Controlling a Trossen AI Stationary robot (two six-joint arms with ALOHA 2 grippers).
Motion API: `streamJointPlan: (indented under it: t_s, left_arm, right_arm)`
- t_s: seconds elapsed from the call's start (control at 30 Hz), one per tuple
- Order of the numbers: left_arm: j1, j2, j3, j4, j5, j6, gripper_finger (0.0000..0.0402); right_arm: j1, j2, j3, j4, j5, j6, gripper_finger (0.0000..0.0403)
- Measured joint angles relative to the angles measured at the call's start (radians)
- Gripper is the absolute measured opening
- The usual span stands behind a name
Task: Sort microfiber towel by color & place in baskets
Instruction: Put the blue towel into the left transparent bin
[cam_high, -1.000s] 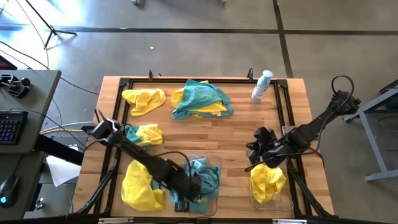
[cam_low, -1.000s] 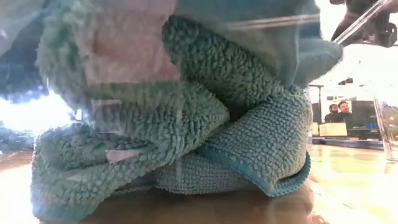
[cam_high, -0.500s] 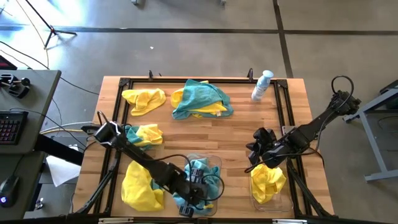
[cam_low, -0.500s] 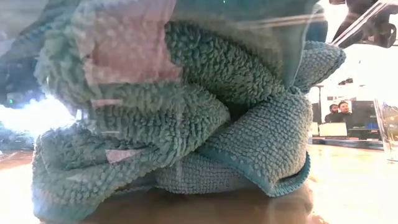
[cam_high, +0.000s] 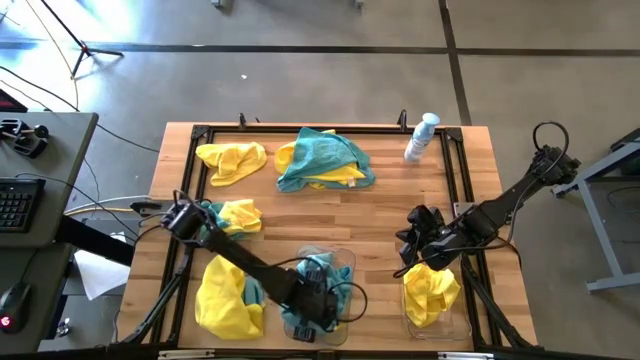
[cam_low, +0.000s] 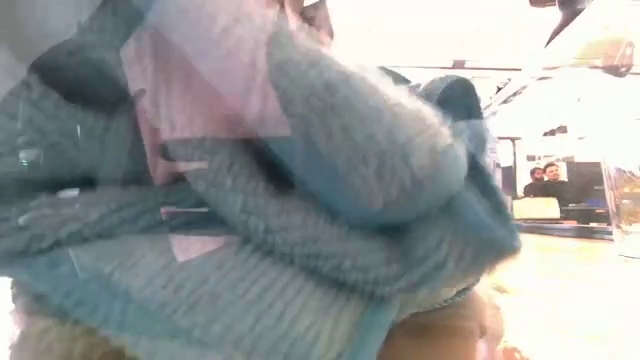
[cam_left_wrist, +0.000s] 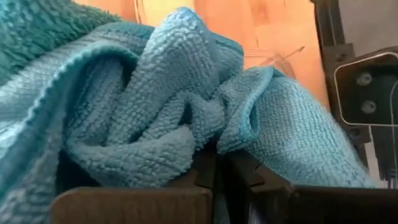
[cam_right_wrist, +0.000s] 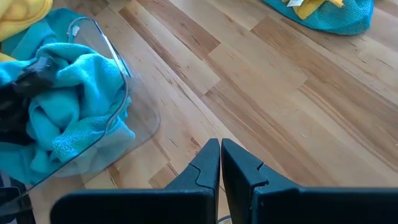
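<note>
A clear basket (cam_high: 349, 260) at the table's near middle holds bunched teal towels (cam_high: 322, 275), which fill the low view (cam_low: 300, 200). My left gripper (cam_high: 312, 302) is down in this basket, shut, with teal cloth (cam_left_wrist: 186, 118) heaped over its fingertips. My right gripper (cam_high: 412, 240) is shut and touches nothing. It hovers just beyond the right basket (cam_high: 462, 312), which holds a yellow towel (cam_high: 430, 290). Its wrist view shows bare wood ahead of its fingers (cam_right_wrist: 220, 146) and the teal basket (cam_right_wrist: 118, 74) off to one side. My left gripper is shut on a fold of the teal towel (cam_left_wrist: 205, 134) inside the basket. The cloth covers the fingertips, so I cannot tell whether one layer or several are pinched. The towel is bunched and slack, and its bulk rests in the basket.
Loose towels lie on the table: yellow at far left (cam_high: 230, 160), teal over yellow at far middle (cam_high: 325, 160), teal with yellow at left (cam_high: 230, 215), and a large yellow one at near left (cam_high: 225, 295). A spray bottle (cam_high: 421, 137) stands at far right. Bare wood spans the middle.
My left gripper has shifted a little toward the table's right inside the near-middle basket. The teal towels there have been stirred and bunched tighter. In the low view the whole teal heap has moved and now shows blurred. My right arm has kept still.
</note>
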Motion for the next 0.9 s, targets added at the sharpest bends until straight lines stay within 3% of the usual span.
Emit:
streamJointPlan:
  t_s: [0.3, 0.7, 0.9]
  left_arm:
    - [0.009, 0.007, 0.000, 0.014, 0.031, -0.037, 0.0018]
    - [0.014, 0.007, 0.000, 0.015, 0.033, -0.061, 0.0097]
    - [0.016, -0.018, -0.001, 0.006, 0.048, -0.064, 0.0110]
  right_arm:
    - [0.000, 0.000, 0.000, 0.001, 0.000, 0.004, 0.0011]
    - [0.000, 0.000, 0.000, 0.006, 0.000, 0.009, 0.0011]
    - [0.000, 0.000, 0.000, 0.007, 0.000, 0.009, 0.0011]
